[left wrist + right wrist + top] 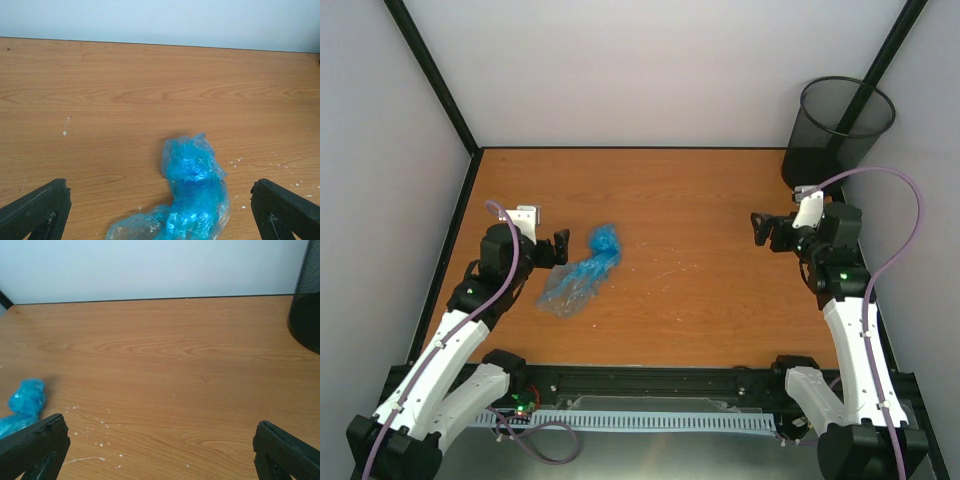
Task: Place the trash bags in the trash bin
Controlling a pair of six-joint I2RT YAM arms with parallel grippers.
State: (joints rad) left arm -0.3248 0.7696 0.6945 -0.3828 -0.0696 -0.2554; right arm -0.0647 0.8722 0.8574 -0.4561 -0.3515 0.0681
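A crumpled translucent light-blue trash bag [585, 270] lies on the wooden table left of centre. It also shows in the left wrist view [192, 195] and at the left edge of the right wrist view [22, 402]. The black wire-mesh trash bin [838, 130] stands upright at the far right corner; its side shows in the right wrist view [307, 300]. My left gripper [560, 248] is open and empty, just left of the bag, with its spread fingers [37, 207] well above the table. My right gripper [758, 230] is open and empty, over the table in front of the bin.
White walls with black frame posts enclose the table at the back and sides. Small white specks [100, 432] dot the wood near the middle. A black rail [650, 380] runs along the near edge between the arm bases.
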